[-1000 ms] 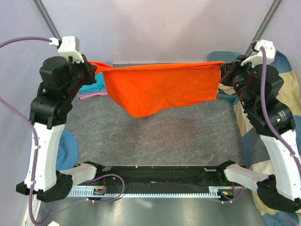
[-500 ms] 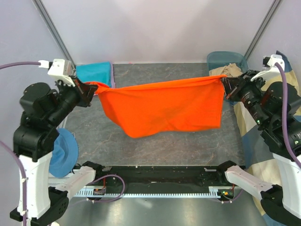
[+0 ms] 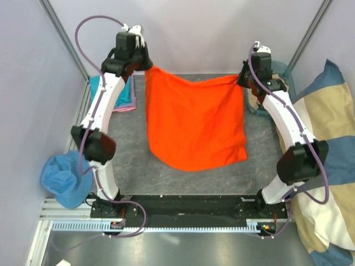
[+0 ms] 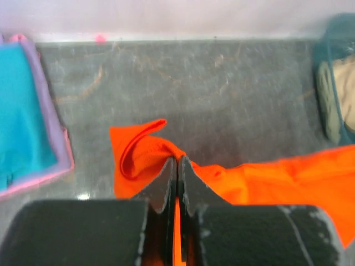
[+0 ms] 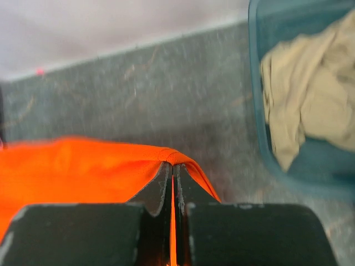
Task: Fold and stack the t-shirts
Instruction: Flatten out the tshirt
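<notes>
Up at the counter's [image 3: 126, 148] far edge, the left hand [image 3: 147, 66] and right hand [image 3: 242, 78] each pinch a top corner of the orange t-shirt [image 3: 194, 119], stretched side to side between them, hem trailing toward the near edge.

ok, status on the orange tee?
Left hand, right hand shut on corners of bright orange cloth t-shirt. Shirt spread between them. Folded teal t-shirt, teal plastic bin off to the sides.

Bright orange cloth t-shirt [image 3: 194, 122] hangs spread wide from its two top corners; at far left, folded teal tee [image 4: 19, 111] lies atop pink-lilac tee [image 4: 54, 141].
</notes>
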You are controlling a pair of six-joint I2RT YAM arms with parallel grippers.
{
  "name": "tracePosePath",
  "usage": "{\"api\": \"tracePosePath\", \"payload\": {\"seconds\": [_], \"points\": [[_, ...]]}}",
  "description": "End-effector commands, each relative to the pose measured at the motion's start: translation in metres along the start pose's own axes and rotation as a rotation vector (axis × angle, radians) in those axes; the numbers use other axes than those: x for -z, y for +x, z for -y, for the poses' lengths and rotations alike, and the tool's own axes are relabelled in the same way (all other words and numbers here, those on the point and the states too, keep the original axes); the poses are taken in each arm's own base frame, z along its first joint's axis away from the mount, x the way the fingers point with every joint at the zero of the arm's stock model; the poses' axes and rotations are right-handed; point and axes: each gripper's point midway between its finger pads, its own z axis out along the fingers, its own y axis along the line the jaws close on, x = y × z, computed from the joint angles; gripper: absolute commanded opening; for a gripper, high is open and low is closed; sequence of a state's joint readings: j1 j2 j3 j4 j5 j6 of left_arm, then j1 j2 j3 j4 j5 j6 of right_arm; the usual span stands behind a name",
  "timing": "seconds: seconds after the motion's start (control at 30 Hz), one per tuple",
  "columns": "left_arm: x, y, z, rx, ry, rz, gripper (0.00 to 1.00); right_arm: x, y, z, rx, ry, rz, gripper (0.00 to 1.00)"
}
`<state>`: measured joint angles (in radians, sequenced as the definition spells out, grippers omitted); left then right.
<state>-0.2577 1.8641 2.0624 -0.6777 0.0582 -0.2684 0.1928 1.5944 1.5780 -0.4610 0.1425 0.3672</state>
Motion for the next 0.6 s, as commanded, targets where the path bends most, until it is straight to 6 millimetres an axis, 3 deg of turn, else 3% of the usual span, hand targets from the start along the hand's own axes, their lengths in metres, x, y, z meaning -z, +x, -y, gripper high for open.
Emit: {"api": "tracePosePath", "payload": {"seconds": [0.0, 0.03, 0.1, 0.2, 0.23, 0.27, 0.3, 0.33, 0.37, 0.4, 0.43, 0.47, 0.5, 0.53, 0.57], "points": [[0.072, -0.137, 0.039, 0.016, 0.096, 0.351, 0.02, 0.055, -0.143, -0.047, -0.002, -0.195, 0.339, 0.00], [0.092, -0.151, 0.046, 0.040, 0.122, 0.397, 0.02, 0.066, -0.153, -0.049, -0.001, -0.212, 0.361, 0.00], [0.119, -0.155, 0.052, 0.052, 0.144, 0.421, 0.02, 0.090, -0.165, -0.057, -0.014, -0.256, 0.394, 0.00], [0.183, -0.154, 0.052, 0.072, 0.145, 0.501, 0.02, 0.152, -0.171, -0.067, -0.018, -0.359, 0.450, 0.00], [0.209, -0.134, 0.047, 0.076, 0.143, 0.502, 0.02, 0.161, -0.166, -0.066, -0.021, -0.373, 0.448, 0.00], [0.217, -0.122, 0.046, 0.078, 0.147, 0.499, 0.02, 0.156, -0.143, -0.066, -0.015, -0.395, 0.390, 0.00], [0.222, -0.108, 0.042, 0.081, 0.140, 0.491, 0.02, 0.179, -0.137, -0.065, -0.023, -0.420, 0.401, 0.00], [0.233, -0.078, 0.030, 0.090, 0.109, 0.471, 0.02, 0.181, -0.122, -0.063, -0.023, -0.432, 0.374, 0.00], [0.233, -0.061, 0.023, 0.098, 0.088, 0.451, 0.02, 0.164, -0.085, -0.054, -0.028, -0.418, 0.285, 0.00], [0.213, -0.019, 0.006, 0.114, 0.035, 0.368, 0.02, 0.179, -0.074, -0.050, -0.037, -0.423, 0.289, 0.00], [0.230, -0.009, -0.001, 0.128, 0.017, 0.406, 0.02, 0.175, -0.054, -0.042, -0.040, -0.407, 0.251, 0.00], [0.228, 0.010, -0.008, 0.139, 0.002, 0.386, 0.02, 0.153, -0.009, -0.029, -0.047, -0.370, 0.152, 0.00], [0.203, 0.056, -0.023, 0.172, -0.043, 0.288, 0.02, 0.158, 0.009, -0.022, -0.054, -0.365, 0.137, 0.00], [0.206, 0.073, -0.027, 0.195, -0.043, 0.285, 0.02, 0.138, 0.060, -0.008, -0.066, -0.331, 0.022, 0.00], [0.198, 0.094, -0.033, 0.222, -0.057, 0.250, 0.02, 0.138, 0.081, -0.003, -0.075, -0.331, -0.012, 0.00]]}}
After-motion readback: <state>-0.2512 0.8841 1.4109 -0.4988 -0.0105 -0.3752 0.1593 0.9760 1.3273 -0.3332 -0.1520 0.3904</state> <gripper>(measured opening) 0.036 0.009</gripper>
